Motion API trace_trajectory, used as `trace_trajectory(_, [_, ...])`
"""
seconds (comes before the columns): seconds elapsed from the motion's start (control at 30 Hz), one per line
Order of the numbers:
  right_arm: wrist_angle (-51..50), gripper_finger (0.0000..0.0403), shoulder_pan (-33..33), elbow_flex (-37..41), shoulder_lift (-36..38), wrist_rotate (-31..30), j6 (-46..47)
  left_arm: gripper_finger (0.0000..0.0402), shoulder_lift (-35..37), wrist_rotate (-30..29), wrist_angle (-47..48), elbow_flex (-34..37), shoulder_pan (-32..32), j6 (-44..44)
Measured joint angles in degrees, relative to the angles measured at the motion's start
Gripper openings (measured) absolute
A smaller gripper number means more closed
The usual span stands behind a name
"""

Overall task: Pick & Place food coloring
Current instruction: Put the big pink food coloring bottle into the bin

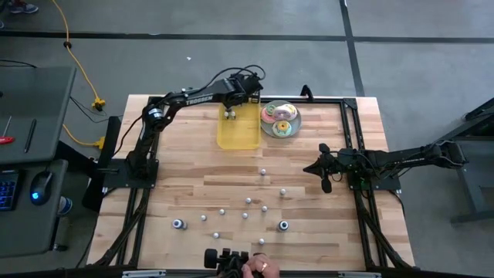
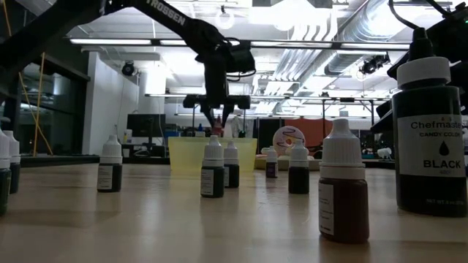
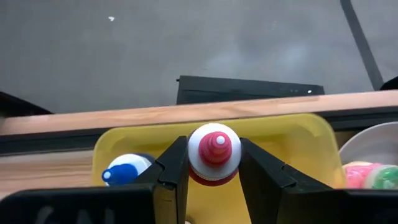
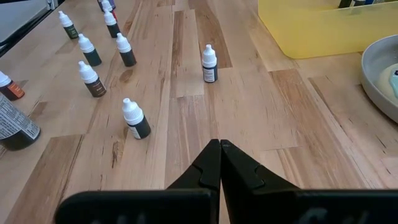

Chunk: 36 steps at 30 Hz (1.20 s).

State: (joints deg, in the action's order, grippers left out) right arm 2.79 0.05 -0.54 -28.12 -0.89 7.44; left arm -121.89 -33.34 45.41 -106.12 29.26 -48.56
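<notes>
My left gripper (image 1: 231, 106) is over the far end of the yellow tray (image 1: 238, 136), shut on a small food coloring bottle with a white cap and red tip (image 3: 214, 151). In the low view that gripper (image 2: 217, 123) points down just above the tray (image 2: 186, 155). A blue-capped bottle (image 3: 124, 173) stands inside the tray beside it. Several more small bottles (image 1: 248, 202) stand upright on the near half of the table (image 4: 135, 118). My right gripper (image 4: 219, 150) is shut on nothing, above the table's right side (image 1: 325, 174). My left gripper pinches the red-tipped bottle at its cap and neck (image 3: 198, 163) between the two fingers (image 3: 173, 168), coming from above and pointing down. The bottle is upright in the hold, over the inside of the yellow tray; whether its base touches the tray floor is hidden.
A grey plate of frosted doughnuts (image 1: 279, 120) sits right of the tray at the far edge. Two larger bottles (image 1: 284, 225) (image 1: 179, 225) stand near the front, one labelled black (image 2: 428, 131). A person's hand (image 1: 261, 267) shows at the near edge. Black frame rails run along both sides.
</notes>
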Motion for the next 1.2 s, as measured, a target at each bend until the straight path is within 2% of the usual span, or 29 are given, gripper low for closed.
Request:
trace_trajectory(0.5, [0.0,0.0,0.0,0.0,0.0,0.0,0.0,0.01,0.0,2.3,-1.9,2.8,0.0,-0.2])
trace_trajectory(0.83, [0.0,0.0,0.0,0.0,0.0,0.0,0.0,0.0142,0.0,3.9,-2.0,2.8,0.0,0.2])
trace_trajectory(1.2, [0.0,0.0,0.0,0.0,0.0,0.0,0.0,0.0146,0.0,4.7,-2.1,2.7,0.0,0.8])
